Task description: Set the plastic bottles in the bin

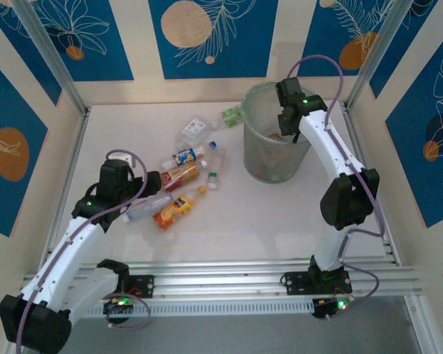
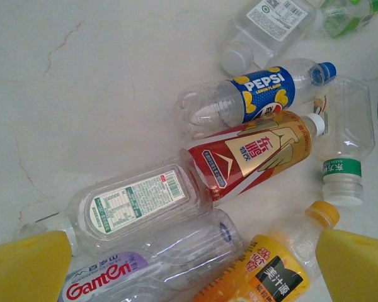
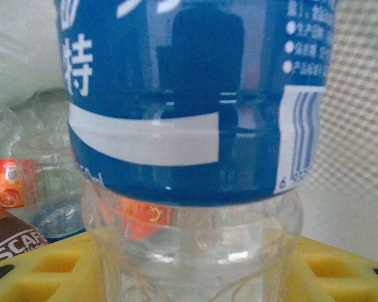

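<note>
The right gripper (image 1: 292,127) is closed around a blue-labelled bottle (image 3: 195,113). Its yellow pads (image 3: 340,267) press the clear ribbed body below the label from either side. It hangs inside the mouth of the bin (image 1: 260,158), held there, I judge, so that a release drops the bottle straight in and not onto the rim. Under the bottle, on the bin's floor, lie other bottles already delivered, one with an orange label (image 3: 9,182) and one with a brown label (image 3: 12,248).

To the left of the bin, well apart from it, the left gripper (image 2: 192,245) hovers well above the loose pile on the table (image 1: 229,221) with its jaws spread wide and nothing between them gripped. Between the spread fingers lie a Ganten bottle (image 2: 145,270) and an orange-labelled bottle (image 2: 264,274), so one of these looks like its next pick.

Farther on toward the bin lie a clear bottle with a white label (image 2: 132,204), a red-and-gold bottle (image 2: 252,157) and a Pepsi bottle (image 2: 258,94), packed side by side and touching. A bottle with a green band (image 2: 341,157), a square clear bottle (image 2: 264,28) and a green bottle (image 2: 349,12) lie nearest the bin. Most of the task is therefore unfinished.
</note>
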